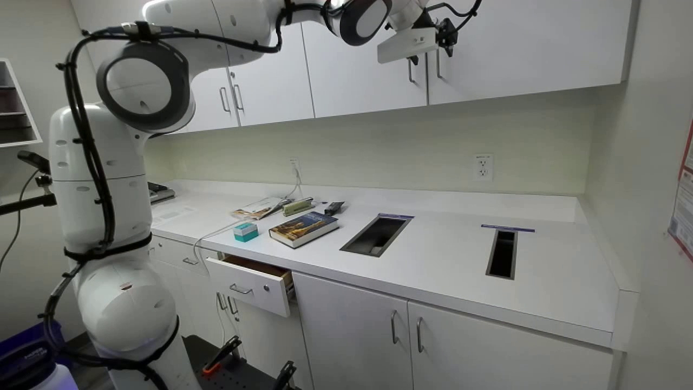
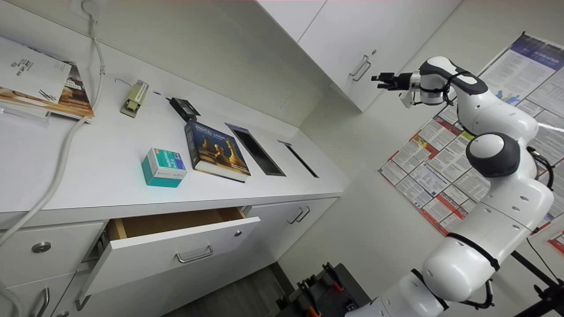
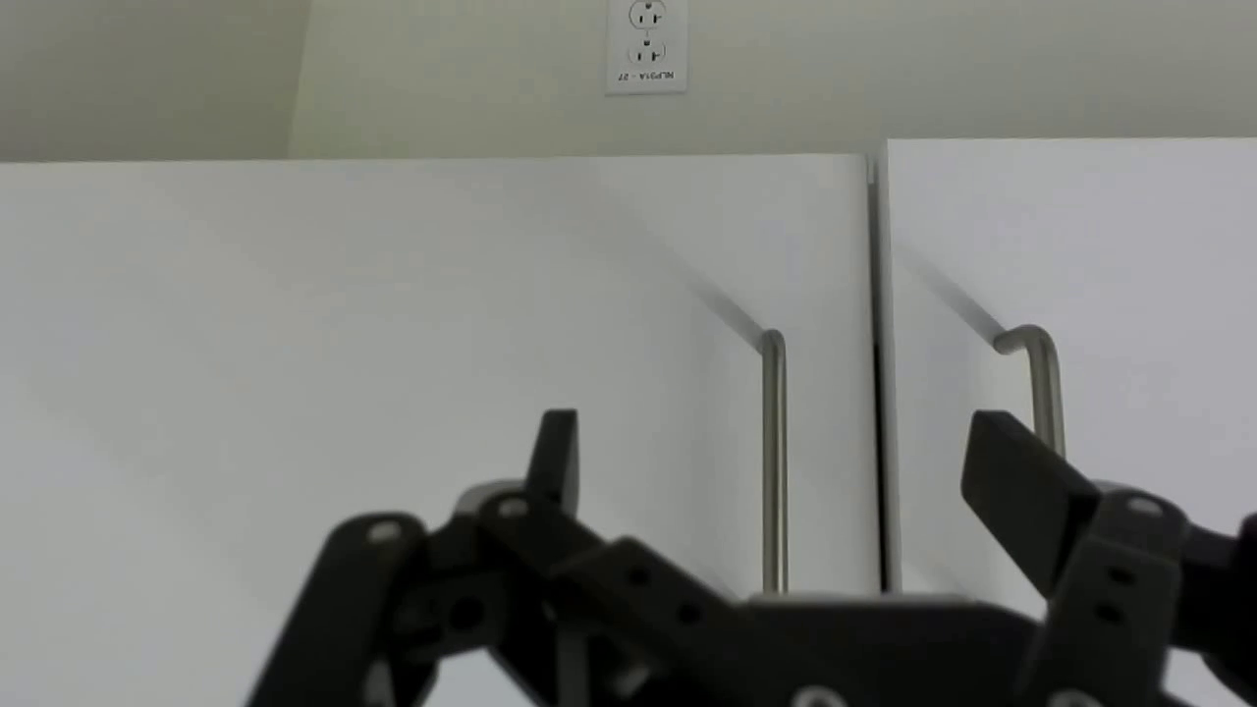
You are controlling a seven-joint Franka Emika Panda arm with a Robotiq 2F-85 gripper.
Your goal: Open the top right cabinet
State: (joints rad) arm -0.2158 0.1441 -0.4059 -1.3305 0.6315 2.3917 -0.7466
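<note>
The top right cabinet door (image 1: 525, 43) is white and looks shut in an exterior view. Its vertical metal handle (image 1: 438, 64) is near the door's inner edge. The wrist view is upside down; there the same door (image 3: 393, 324) is on the left with its handle (image 3: 775, 462). My black gripper (image 3: 774, 422) is open and empty. The handle shows between its spread fingers, apart from both; the depth between them is unclear. The gripper (image 1: 432, 54) is at handle height in an exterior view, and it also points at the cabinet in an exterior view (image 2: 379, 81).
The neighbouring door (image 3: 1129, 245) has its own handle (image 3: 1046, 393), partly behind one finger. Below, a drawer (image 2: 176, 246) stands open. A book (image 1: 303, 228) and a teal box (image 1: 246, 232) lie on the counter (image 1: 433, 260). A side wall (image 1: 649, 162) borders the cabinets.
</note>
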